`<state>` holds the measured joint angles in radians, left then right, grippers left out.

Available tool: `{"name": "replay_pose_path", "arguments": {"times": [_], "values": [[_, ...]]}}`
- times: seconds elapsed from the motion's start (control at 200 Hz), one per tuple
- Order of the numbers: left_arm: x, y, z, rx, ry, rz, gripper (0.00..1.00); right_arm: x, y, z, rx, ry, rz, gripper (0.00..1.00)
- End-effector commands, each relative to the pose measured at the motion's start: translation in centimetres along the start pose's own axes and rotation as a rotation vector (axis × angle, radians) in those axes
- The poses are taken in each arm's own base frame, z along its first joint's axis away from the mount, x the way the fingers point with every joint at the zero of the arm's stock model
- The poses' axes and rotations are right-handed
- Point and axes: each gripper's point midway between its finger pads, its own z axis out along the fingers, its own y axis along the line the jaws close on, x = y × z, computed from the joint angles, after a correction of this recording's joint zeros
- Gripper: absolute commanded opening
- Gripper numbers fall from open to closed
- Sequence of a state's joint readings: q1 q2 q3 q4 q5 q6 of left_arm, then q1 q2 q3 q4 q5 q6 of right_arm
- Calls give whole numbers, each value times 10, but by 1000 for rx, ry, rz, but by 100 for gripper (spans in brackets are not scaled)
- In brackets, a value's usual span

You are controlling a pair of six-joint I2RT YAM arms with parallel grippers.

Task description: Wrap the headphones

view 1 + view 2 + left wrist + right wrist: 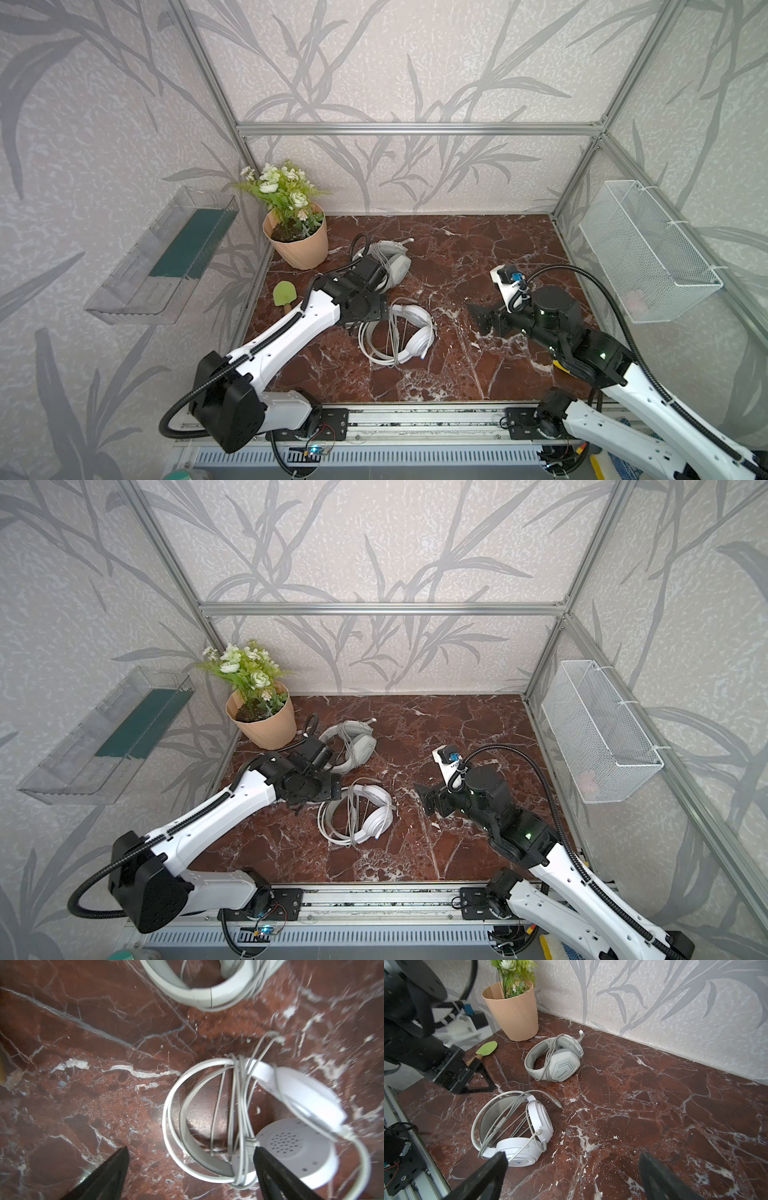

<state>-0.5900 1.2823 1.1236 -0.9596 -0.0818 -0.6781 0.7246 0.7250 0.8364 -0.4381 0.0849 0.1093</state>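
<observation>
Closest to the lens, the left gripper point(190, 1148) fills the bottom edge of its wrist view, both black jaws spread wide and gripping nothing. Between them show only the marble tabletop point(83, 1084) and part of the glossy white headset point(295, 1147). One jaw tip stands right by the cable point(241, 1105) bundle where it meets the perforated cup; the blur hides whether they touch. In both top views this headset lies at lower centre, partly under the left wrist, with its cable looped across the headband. The greyish headset point(395, 262) sits just above it, to the right of the flower pot point(297, 245), its cable also wound over the band. The right gripper point(572, 1154) hangs right of centre, equally wide and empty, well apart from both. The wrap looks fragile: the plug point(557, 1103) lies free on the marble, so nothing pins the loops. If the nearby jaw catches a strand as the arm lifts away, it could pull the coils loose or drag the light headset sideways.
</observation>
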Motion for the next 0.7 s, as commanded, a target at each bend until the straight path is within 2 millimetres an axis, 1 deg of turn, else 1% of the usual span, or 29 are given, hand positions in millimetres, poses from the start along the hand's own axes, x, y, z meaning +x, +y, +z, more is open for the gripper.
{"name": "replay_pose_path", "arguments": {"times": [0.0,0.065,0.165,0.255,0.3,0.36,0.43,0.565,0.615,0.66,0.695], "values": [[-27,16,-38,-31,-185,-23,99,-3,-7,-1,34,-23,8,100],[-45,25,-61,-41,-308,-41,99,-2,-8,1,44,-22,8,99],[-72,49,-98,-89,-520,-90,99,-1,-11,6,59,-20,5,99],[-91,79,-119,-178,-711,-145,99,-1,-18,9,105,-20,2,99],[-97,93,-122,-224,-791,-167,99,-2,-23,10,135,-23,-2,99],[-101,112,-118,-263,-856,-202,99,-1,-32,10,183,-30,-10,99],[-98,132,-105,-284,-886,-270,99,-1,-43,9,243,-43,-10,99],[-94,153,-77,-344,-912,-265,99,3,-60,8,317,-77,-8,99],[-93,156,-64,-376,-892,-213,99,6,-66,8,345,-86,-13,99],[-91,165,-57,-439,-894,-204,99,8,-70,8,365,-94,-10,99],[-91,168,-54,-455,-909,-188,99,8,-73,8,375,-100,-2,99]]}}
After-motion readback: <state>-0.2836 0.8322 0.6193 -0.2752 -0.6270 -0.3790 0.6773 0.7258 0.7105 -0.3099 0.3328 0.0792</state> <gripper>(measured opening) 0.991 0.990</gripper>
